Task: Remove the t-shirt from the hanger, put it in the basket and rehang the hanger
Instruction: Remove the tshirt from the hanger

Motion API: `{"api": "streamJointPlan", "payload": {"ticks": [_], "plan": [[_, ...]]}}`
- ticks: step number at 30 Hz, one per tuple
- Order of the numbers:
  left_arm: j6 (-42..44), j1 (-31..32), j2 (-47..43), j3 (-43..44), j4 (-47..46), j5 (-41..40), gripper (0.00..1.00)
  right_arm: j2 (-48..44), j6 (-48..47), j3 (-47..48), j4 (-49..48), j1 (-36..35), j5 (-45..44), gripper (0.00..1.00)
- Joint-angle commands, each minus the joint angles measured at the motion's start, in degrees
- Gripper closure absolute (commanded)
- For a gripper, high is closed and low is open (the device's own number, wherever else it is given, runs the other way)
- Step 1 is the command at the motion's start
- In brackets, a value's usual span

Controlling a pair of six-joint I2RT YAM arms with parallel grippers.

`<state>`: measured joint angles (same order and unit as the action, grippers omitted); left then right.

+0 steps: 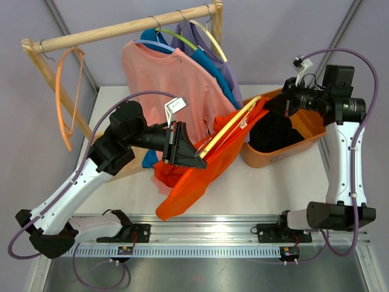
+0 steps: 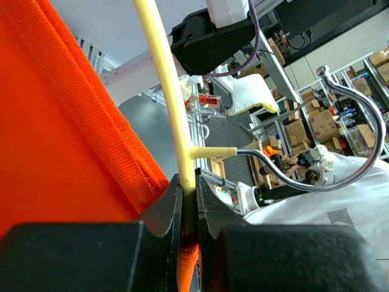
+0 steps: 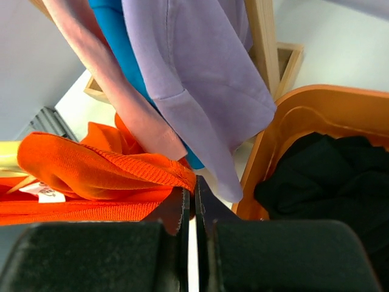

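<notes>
On the left, the left gripper (image 1: 202,158) is clamped on the yellow hanger (image 1: 234,125), held high over the white table (image 1: 273,182). The orange t-shirt (image 1: 194,182) sags from it above the tabletop, while to the right the right gripper (image 1: 270,106) pinches the shirt's edge beside the orange basket (image 1: 304,146). The job looks roughly midway, since the cloth still wraps the hanger. Behind stands a wooden rack (image 1: 121,27) of shirts against pale walls.
</notes>
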<state>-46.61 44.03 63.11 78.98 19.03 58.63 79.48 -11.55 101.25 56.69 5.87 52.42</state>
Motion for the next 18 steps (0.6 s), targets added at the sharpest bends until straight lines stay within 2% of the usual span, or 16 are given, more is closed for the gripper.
{"api": "streamJointPlan", "payload": {"ticks": [1,14,18], "plan": [[-4.8,1.5,-8.8,2.8,-8.7,18.4,1.0,5.2,-5.4,-0.8,-9.1,7.2,-18.6,1.0],[-8.6,1.5,-9.4,4.0,-13.5,17.7,1.0,6.0,-3.7,-3.4,-9.0,8.7,-17.1,1.0],[-9.3,1.5,-9.4,4.5,-13.5,18.0,1.0,8.6,-2.2,-3.0,-8.6,12.2,-15.8,1.0]]}}
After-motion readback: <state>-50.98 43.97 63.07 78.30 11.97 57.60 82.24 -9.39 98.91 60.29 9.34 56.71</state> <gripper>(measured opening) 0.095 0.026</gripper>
